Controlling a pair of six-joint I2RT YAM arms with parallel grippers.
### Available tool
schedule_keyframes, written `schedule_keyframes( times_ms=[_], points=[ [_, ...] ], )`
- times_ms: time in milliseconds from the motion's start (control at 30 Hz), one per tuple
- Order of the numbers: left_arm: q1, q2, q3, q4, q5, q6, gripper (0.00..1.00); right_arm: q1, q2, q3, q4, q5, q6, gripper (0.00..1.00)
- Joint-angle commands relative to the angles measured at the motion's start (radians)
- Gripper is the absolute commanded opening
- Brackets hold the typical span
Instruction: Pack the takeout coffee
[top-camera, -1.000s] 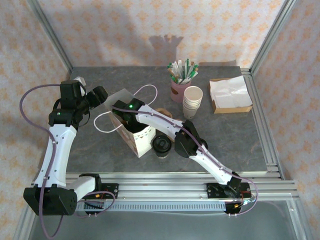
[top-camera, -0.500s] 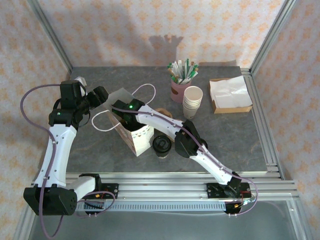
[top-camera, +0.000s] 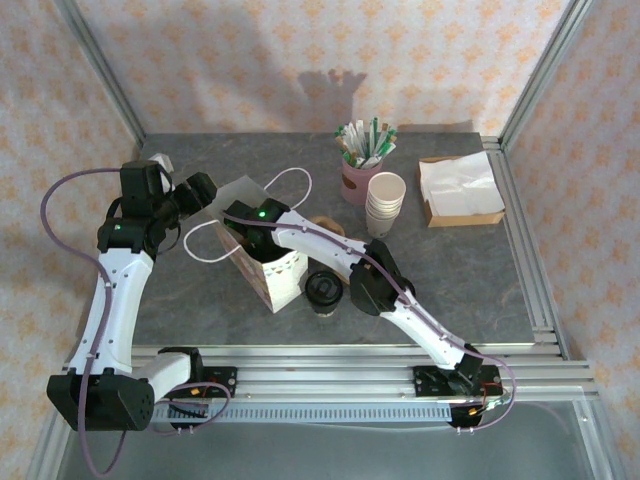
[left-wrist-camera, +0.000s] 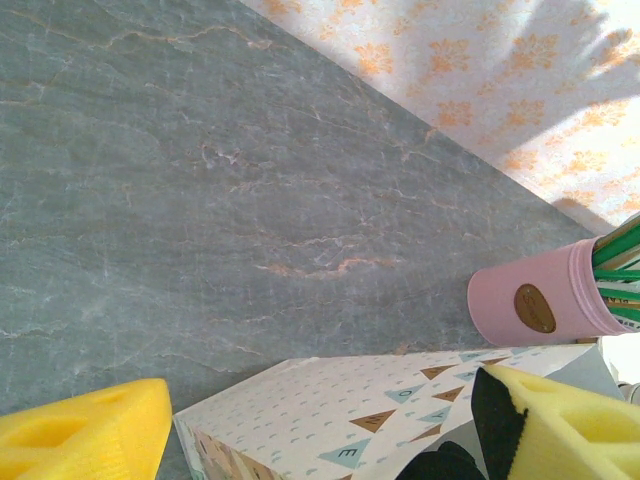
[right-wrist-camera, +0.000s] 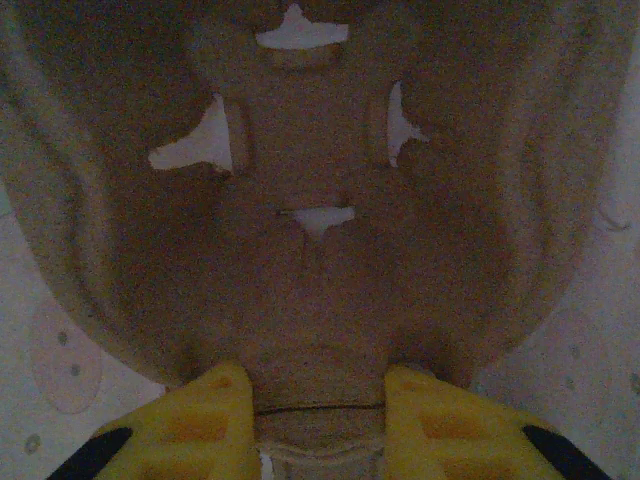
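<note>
A grey, marble-veined table (top-camera: 200, 300) fills the floor of a small booth. Three walls close it in – back (top-camera: 230, 60), left (top-camera: 40, 150) and right (top-camera: 600, 200) – all papered pale pink with a regular orange flower print. Slanting aluminium posts (top-camera: 100, 70) mark the back corners, and a ribbed aluminium rail (top-camera: 330, 362) runs along the near edge of the table. The light is bright and even, coming from the front – a soft shadow (top-camera: 335, 88) lies on the back wall.

Left jaws apart; right jaws seemingly clamped.
</note>
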Motion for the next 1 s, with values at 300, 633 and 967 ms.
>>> schedule_keyframes(
  times_ms=[300, 633, 967],
  points=[
    [0.005, 0.008, -0.011, 0.002, 0.010, 0.020, 0.80, -0.005, 0.092, -0.065, 0.043, 0.072, 0.021, 0.31],
    [0.007, 0.009, -0.014, 0.002, 0.005, 0.022, 0.80, -0.005, -0.021, -0.038, 0.069, 0.078, 0.042, 0.42],
    [0.007, 0.012, -0.014, 0.003, 0.009, 0.022, 0.80, 0.009, -0.093, 0.031, 0.016, 0.112, 0.041, 0.55]
  ],
)
